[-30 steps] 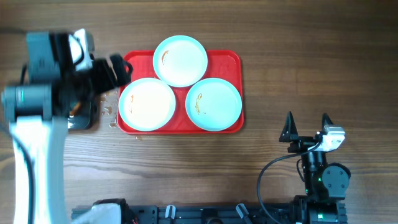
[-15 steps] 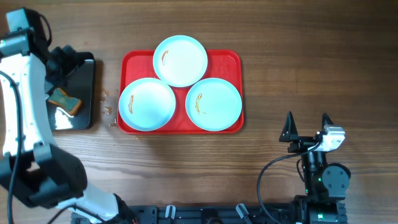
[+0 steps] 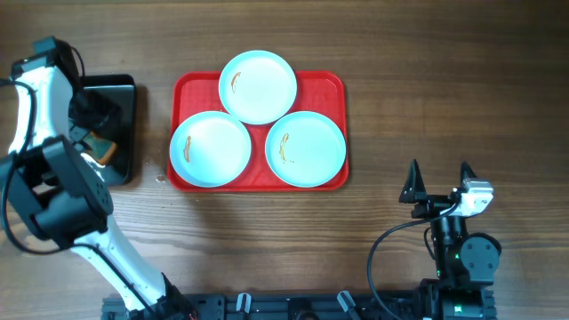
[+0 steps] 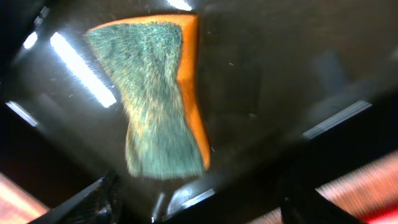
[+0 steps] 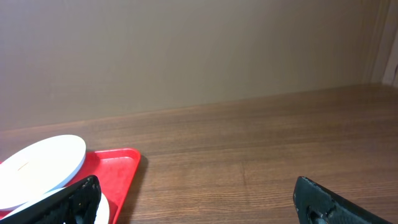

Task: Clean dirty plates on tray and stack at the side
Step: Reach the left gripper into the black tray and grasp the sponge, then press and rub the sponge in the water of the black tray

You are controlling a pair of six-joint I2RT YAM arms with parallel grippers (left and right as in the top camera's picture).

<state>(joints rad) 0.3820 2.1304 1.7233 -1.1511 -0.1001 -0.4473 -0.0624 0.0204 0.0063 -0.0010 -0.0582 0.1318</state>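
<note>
The small black rectangular pan lies directly beneath the left claw. It holds one orange sponge with a green scouring face, lying green side up on the glossy pan floor. In the wrist view the left claw stands released. Its dark fingertips sit wide apart at the lower corners, the sponge lies just ahead of the gap between them, and nothing is grasped. Whether the tips touch the pan I cannot tell.

Just to the right of that claw, beside the pan, sits the large red rectangular plastic tray with a raised rim. It carries all three round shallow pale mint plates. One lies over the far rim, one at the near left closest to the claw, and one at the near right. They lie flat and crowd edge to edge. Each bears a thin orange-brown smear on its left part.

The right claw stands well apart from the tray, nearer and to its right, above the bare brown wooden table. Its fingers are spread and empty. From its own camera the right claw has the tray's corner and two of the plates ahead to its left, with only tabletop between.
</note>
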